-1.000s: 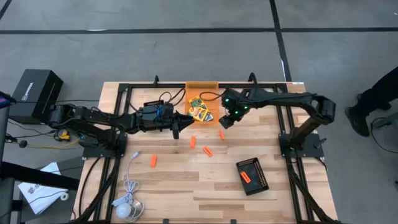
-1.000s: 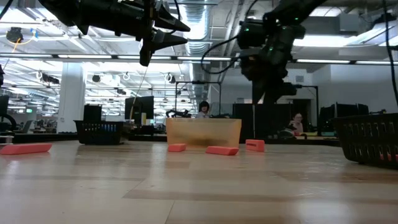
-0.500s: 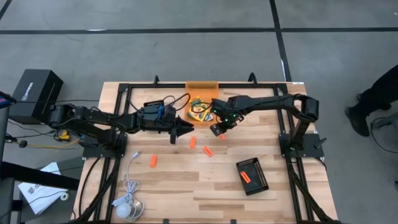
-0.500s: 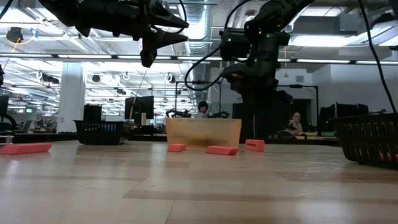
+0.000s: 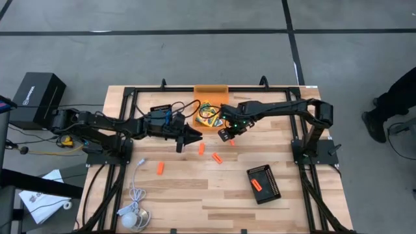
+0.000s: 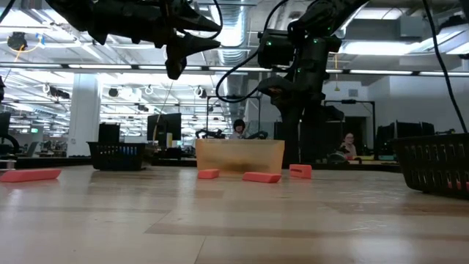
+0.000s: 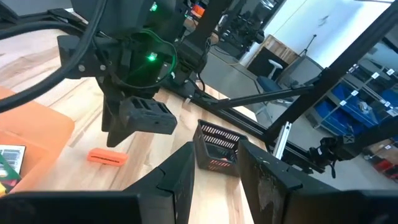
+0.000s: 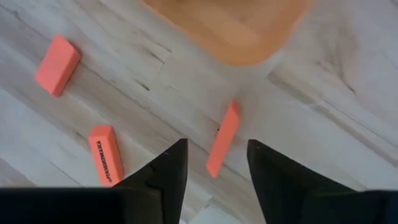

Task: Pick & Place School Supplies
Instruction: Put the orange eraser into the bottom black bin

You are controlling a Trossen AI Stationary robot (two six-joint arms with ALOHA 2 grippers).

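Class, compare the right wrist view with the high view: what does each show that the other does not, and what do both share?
Only the right wrist view shows that the right gripper is open and empty, an orange piece lying on edge on the wood just beyond its fingertips.

Only the high view shows the left gripper, the crayon boxes in the orange bin, the black tray and the white cable.

Both show the bin and the loose orange pieces beside it.
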